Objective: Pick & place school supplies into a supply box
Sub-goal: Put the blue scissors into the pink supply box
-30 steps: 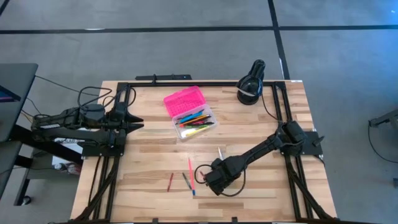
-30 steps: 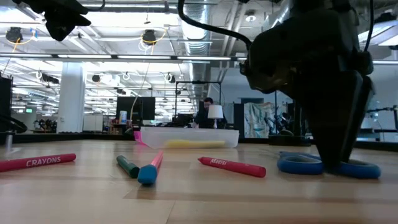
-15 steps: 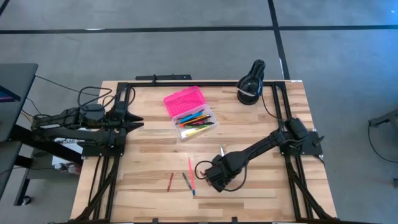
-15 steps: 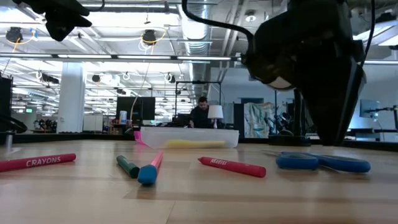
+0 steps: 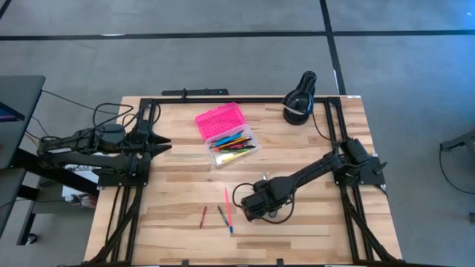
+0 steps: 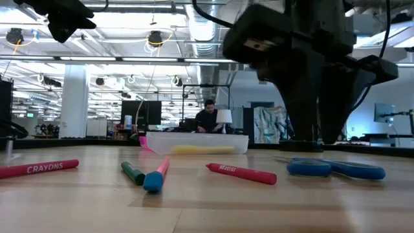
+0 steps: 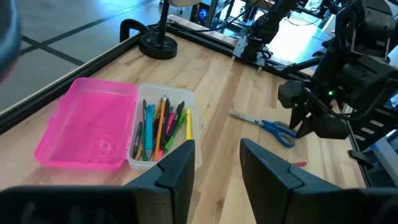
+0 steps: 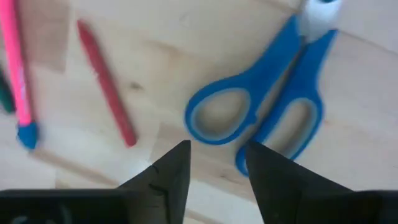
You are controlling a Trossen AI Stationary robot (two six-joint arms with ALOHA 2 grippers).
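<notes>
Right gripper (image 8: 214,163) hovering over scissors (image 8: 267,121)
We're seeing its fingers parted narrowly, holding nothing; red crayon (image 8: 106,81) lying beside; left gripper (image 7: 217,163) waiting, narrowly parted.

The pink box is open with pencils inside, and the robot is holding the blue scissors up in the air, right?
Not quite. The pink box is open with pencils inside, but the blue scissors lie flat on the table, as the low view shows. The right end effector hangs above them, open and empty.
</notes>
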